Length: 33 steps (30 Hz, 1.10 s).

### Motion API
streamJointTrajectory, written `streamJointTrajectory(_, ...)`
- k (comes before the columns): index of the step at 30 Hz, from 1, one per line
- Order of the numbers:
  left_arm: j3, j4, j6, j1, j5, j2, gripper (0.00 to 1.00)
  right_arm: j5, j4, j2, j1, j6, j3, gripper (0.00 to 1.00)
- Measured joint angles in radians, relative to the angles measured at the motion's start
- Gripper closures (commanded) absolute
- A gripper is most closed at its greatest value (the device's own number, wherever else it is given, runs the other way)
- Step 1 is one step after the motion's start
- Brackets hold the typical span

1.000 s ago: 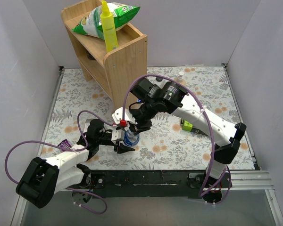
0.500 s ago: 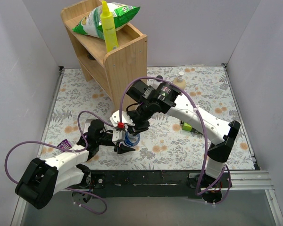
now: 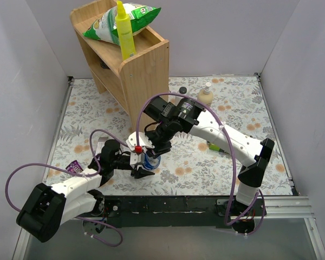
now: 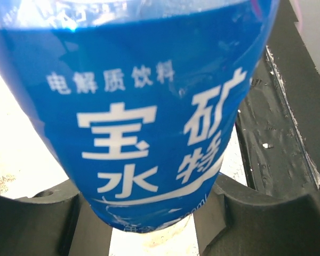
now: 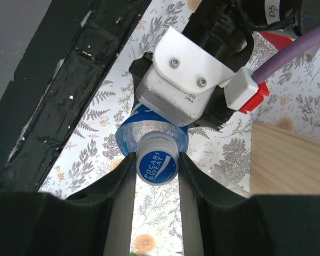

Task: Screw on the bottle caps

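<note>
Evidently the left gripper (image 4: 149,218) clamps the bottle (image 4: 149,122) by its labelled body, near the table's (image 3: 233,108) front edge, so that it cannot spin. The right gripper (image 5: 156,176) pinches the cap (image 5: 157,163) seated on the neck, probably to twist it. The left wrist's white mount (image 5: 181,90) crowds the neck. A shelf (image 3: 135,70) and pump bottle (image 3: 206,95) stand farther back, apart.

Bright, even light falls from overhead, with soft shadows under the arms. Up close, the blue-labelled clear plastic bottle (image 4: 149,122) looks slightly soft, and the flowered table (image 4: 16,152) beside it is blown out white. The round blue plastic cap (image 5: 157,166) is sharp, its dark foreground blurred.
</note>
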Motion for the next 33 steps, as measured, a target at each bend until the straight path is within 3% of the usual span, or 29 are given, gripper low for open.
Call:
streamJointTrajectory(13,-0.113,0.225,-0.233,-0.011,-0.125,0.002,1.00,0.038,0.088,-0.011,-0.011,0.085,-0.074,0.76)
streamJointTrajectory(33,-0.200,0.389,-0.284,-0.013,-0.204,0.011,1.00,0.090,0.122,0.023,-0.030,0.412,-0.071,0.76)
